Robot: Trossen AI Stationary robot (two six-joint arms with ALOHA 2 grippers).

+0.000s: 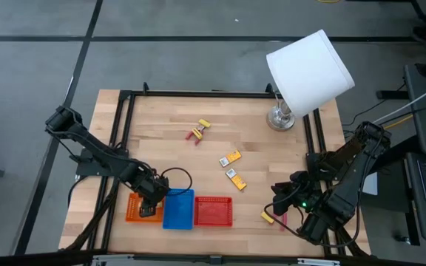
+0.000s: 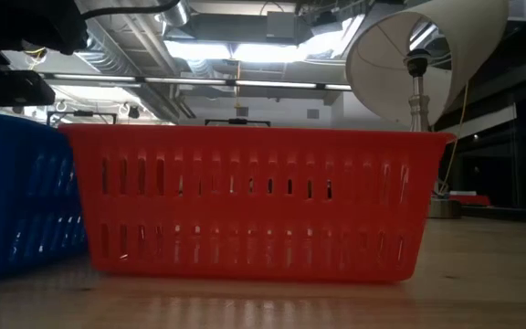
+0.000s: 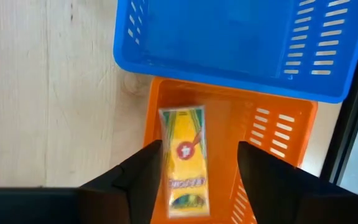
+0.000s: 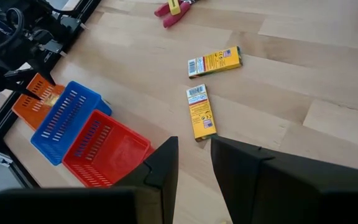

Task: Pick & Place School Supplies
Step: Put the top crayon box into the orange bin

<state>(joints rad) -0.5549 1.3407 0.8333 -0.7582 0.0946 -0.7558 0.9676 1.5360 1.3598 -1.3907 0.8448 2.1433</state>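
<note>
My left gripper (image 1: 150, 201) hangs open over the orange tray (image 1: 133, 210). In the left wrist view its fingers stand on either side of a yellow packet (image 3: 183, 162), which lies inside that tray (image 3: 278, 124). My right gripper (image 1: 281, 198) hovers open with a narrow gap over the table's near right part, holding nothing (image 4: 194, 142). Two more yellow packets (image 1: 230, 157) (image 1: 236, 179) lie flat mid-table. Red-handled scissors with a yellow block (image 1: 198, 131) lie farther back. A yellow block (image 1: 267, 217) and pink-handled scissors (image 1: 281, 220) lie under the right arm.
The blue tray (image 1: 178, 209) and the red tray (image 1: 213, 210) stand in a row right of the orange one at the near edge. A white-shaded lamp (image 1: 305, 70) stands at the far right corner. A black frame (image 1: 198, 94) runs around the table. Bare wood shows mid-table.
</note>
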